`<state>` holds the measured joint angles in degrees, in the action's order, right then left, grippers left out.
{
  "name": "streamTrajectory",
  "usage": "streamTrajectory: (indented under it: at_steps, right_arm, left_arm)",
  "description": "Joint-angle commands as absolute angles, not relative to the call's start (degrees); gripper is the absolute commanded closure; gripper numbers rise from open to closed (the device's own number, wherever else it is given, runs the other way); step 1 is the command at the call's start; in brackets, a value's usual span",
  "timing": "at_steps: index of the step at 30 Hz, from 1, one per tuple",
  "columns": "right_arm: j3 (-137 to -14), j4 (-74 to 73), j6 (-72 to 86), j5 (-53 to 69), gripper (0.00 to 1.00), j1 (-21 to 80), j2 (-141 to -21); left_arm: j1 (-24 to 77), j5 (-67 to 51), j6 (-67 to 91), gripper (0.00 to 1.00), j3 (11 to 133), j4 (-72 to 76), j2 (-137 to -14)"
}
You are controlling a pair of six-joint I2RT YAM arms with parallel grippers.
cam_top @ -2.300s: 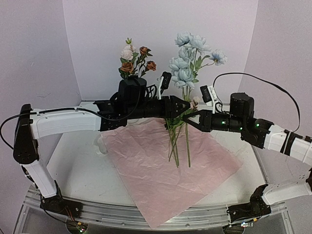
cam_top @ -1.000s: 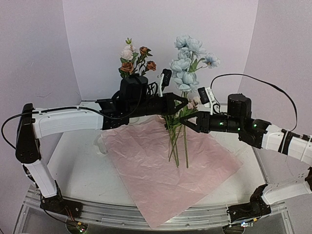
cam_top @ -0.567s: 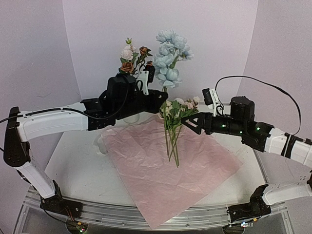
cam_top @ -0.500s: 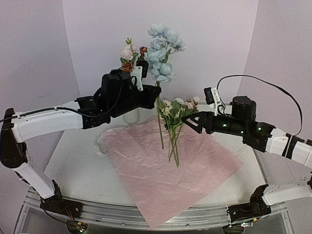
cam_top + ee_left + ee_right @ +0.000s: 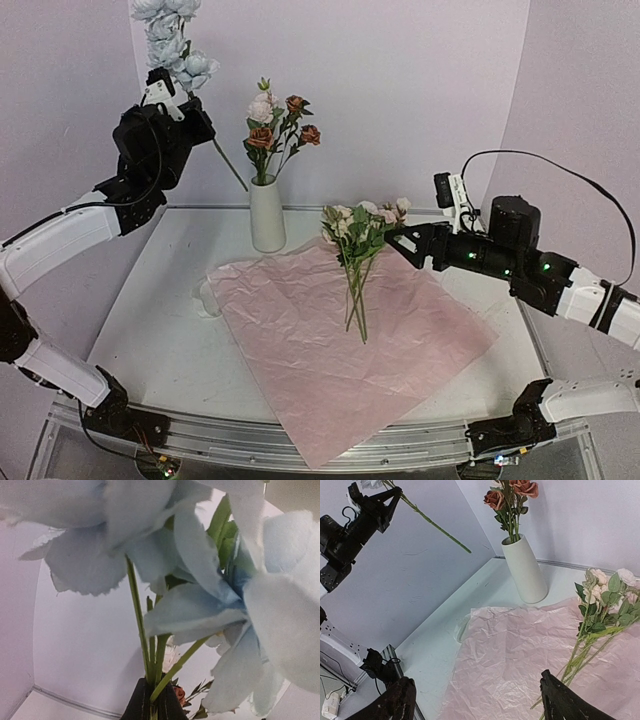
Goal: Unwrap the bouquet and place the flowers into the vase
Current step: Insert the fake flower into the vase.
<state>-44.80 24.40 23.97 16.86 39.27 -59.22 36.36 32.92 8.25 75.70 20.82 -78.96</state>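
Note:
The bouquet is undone: its pink paper point(image 5: 340, 340) lies flat on the table. The off-white vase point(image 5: 267, 214) stands behind it with orange and pink roses point(image 5: 280, 120) in it. My left gripper point(image 5: 203, 126) is raised high at the far left, shut on the stems of the pale blue flowers point(image 5: 170, 30); the left wrist view shows the fingers point(image 5: 137, 707) pinching the green stems point(image 5: 156, 660). A bunch of pink and cream flowers point(image 5: 358, 255) lies on the paper. My right gripper point(image 5: 400, 245) hovers open just right of them, with nothing between its jaws point(image 5: 480, 702).
A pale translucent loop point(image 5: 205, 296) lies on the table at the paper's left edge. Lilac walls point(image 5: 420, 90) close in the back and both sides. A metal rail point(image 5: 300, 440) runs along the near edge, and the paper's front corner overhangs it.
My left gripper has swung up and to the far left with the blue flowers, clear of the bunch. My right gripper is still open in about the same spot; the pink and cream flowers still lie on the paper.

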Motion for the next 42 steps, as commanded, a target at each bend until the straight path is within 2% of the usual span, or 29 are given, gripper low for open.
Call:
streamTrajectory:
  at_steps: [1, 19, 42]
  right_arm:
    - [-45.5, 24.9, 22.6, 15.7, 0.14, 39.5, -57.2]
    - [-45.1, 22.7, 21.7, 13.2, 0.14, 39.5, -54.8]
    - [-44.6, 21.4, 21.0, 11.4, 0.13, 39.5, -55.2]
  left_arm:
    - [33.6, 29.6, 4.4, 1.0, 77.9, 32.4, -82.4]
    - [29.1, 24.3, 3.5, 1.0, 90.0, 36.0, -97.5]
    - [29.0, 23.3, 3.2, 1.0, 90.8, 37.2, -111.9]
